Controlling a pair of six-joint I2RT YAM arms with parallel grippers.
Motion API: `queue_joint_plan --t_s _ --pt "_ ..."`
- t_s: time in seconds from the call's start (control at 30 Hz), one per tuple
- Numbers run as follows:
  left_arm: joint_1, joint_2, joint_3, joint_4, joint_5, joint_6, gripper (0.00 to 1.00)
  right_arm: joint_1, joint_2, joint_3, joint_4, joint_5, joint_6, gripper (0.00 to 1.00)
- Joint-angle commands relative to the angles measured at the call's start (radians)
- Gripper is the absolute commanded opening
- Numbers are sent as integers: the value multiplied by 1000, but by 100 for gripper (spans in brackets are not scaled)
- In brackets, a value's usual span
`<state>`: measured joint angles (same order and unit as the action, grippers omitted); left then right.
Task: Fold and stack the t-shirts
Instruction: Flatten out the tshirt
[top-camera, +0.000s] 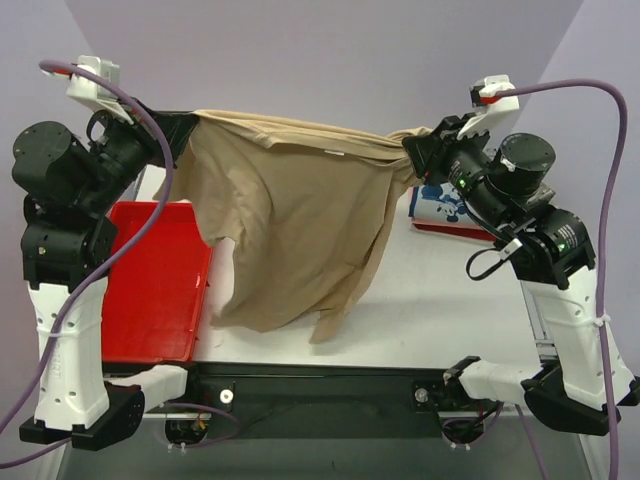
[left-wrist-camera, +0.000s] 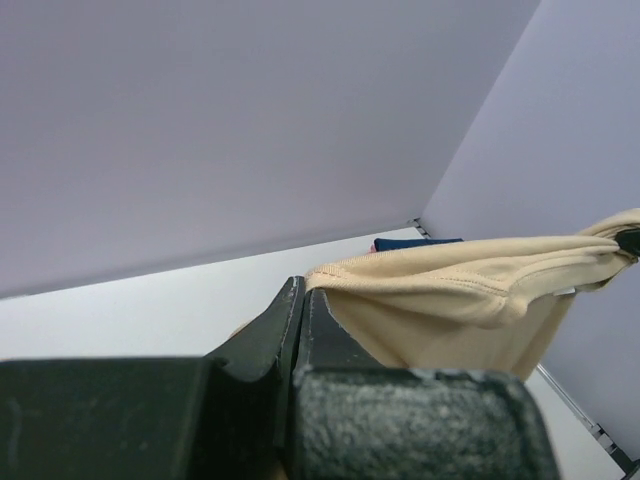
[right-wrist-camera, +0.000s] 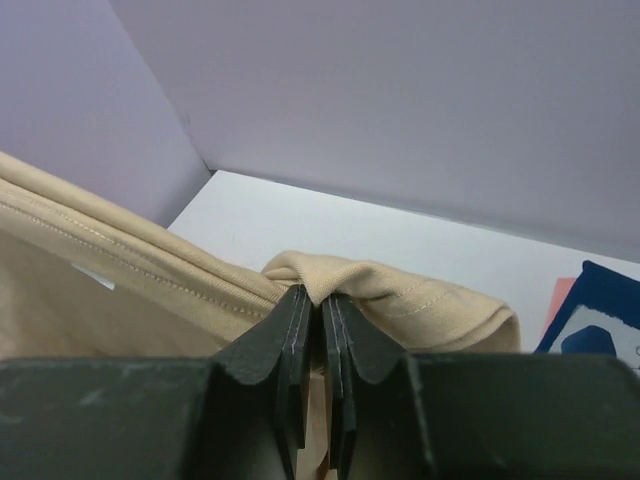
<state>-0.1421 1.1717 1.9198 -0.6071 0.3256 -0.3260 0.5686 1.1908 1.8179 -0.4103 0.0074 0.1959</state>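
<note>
My left pincer (top-camera: 186, 124) and right pincer (top-camera: 412, 148) each pinch tight a top corner of the tan shirt (top-camera: 300, 210), which hangs stretched between them, its tail touching the table (top-camera: 420, 300) below, the navy shirt (top-camera: 440, 205) lying under my right

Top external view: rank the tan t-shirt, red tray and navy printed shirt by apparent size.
1. tan t-shirt, hanging spread, raised nearer the camera
2. red tray
3. navy printed shirt, only partly visible
</note>
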Motion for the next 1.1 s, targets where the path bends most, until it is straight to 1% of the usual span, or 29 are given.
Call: queue_joint_plan --t_s 0.0,0.1,0.17,0.23,0.27,0.4,0.53,0.63,0.67,0.77,0.83,0.87,0.97,1.07 --pt "15 42 -34 101 -10 16 0 -9 38 14 60 137 -49 9" --pt "12 95 -105 164 55 -16 0 -9 93 -23 65 183 -44 6" --pt "-2 146 -130 211 64 -27 0 -9 116 -55 56 229 -20 4" --pt "-16 184 -127 217 43 -16 0 -10 127 -83 50 233 -6 3" --pt "-17 210 -117 214 6 -15 0 -9 119 -101 45 221 8 2" --pt "-21 218 -90 224 -72 4 0 -6 66 -144 38 175 37 1" --pt "-28 171 -93 250 -134 48 0 13 -2 -176 70 96 10 0" --pt "-31 93 -148 340 -152 67 0 56 -51 -184 102 77 -6 0" --pt "-31 45 -168 396 -157 70 0 72 -62 -180 105 77 -7 0" --pt "-31 -39 -211 489 -200 81 0 148 -97 -138 108 117 -30 0" --pt "-31 -85 -217 520 -218 93 0 192 -109 -112 119 163 -44 0" --pt "-31 -98 -214 533 -224 97 0 235 -120 -103 123 175 -61 0" --pt "-30 -122 -188 537 -237 116 0 316 -122 -62 136 233 -88 0" --pt "-31 -122 -165 543 -224 117 0 362 -112 -29 175 262 -114 0"
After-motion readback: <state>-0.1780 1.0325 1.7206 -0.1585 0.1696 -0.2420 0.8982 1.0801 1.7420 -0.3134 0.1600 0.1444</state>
